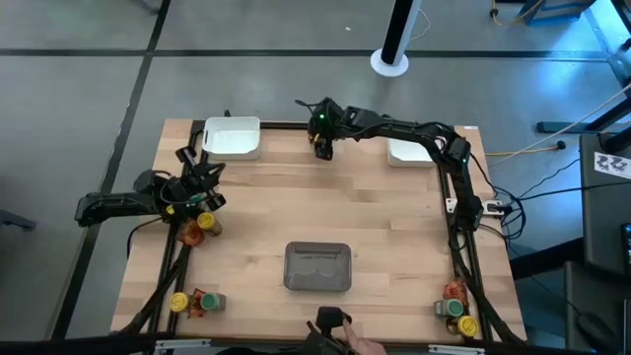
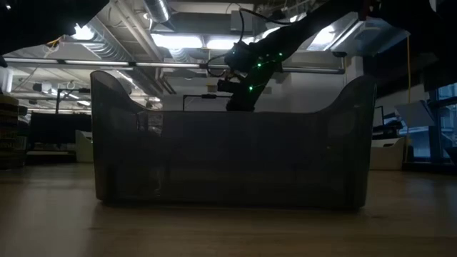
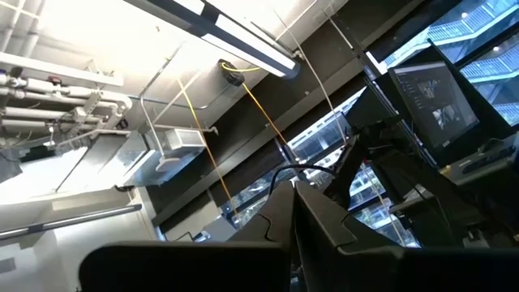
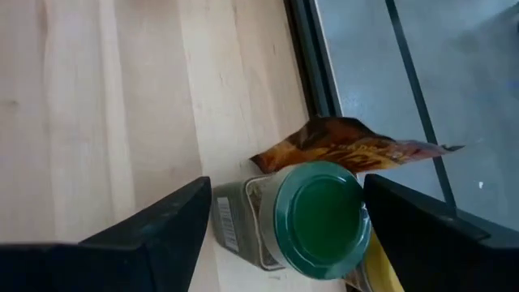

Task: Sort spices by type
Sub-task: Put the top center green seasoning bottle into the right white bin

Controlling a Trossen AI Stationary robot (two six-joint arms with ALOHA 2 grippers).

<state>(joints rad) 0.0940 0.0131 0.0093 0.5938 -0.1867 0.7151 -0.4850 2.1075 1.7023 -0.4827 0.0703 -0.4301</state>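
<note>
The right gripper (image 1: 322, 148) hung over the table's far edge, well beyond the grey tray (image 1: 317, 266) and a little to the far side of its middle. Its fingers (image 4: 154, 227) were spread wide, with a green-lidded jar (image 4: 320, 219) between them and neither finger clearly touching it. A crinkly orange packet (image 4: 349, 146) lay just behind that jar, against the table's black rim.

The left gripper (image 1: 197, 182) sat far left of the grey tray, near the table's left edge; it was shut. Just beside it stood a yellow-lidded jar (image 1: 208, 222).

More spices lay in two clusters level with the tray's near side: a yellow-lidded jar (image 1: 179, 302) to its left, and a green-lidded jar (image 1: 455, 308) to its right. Two white trays (image 1: 232, 138) lay beyond the grey tray, on the far side.
</note>
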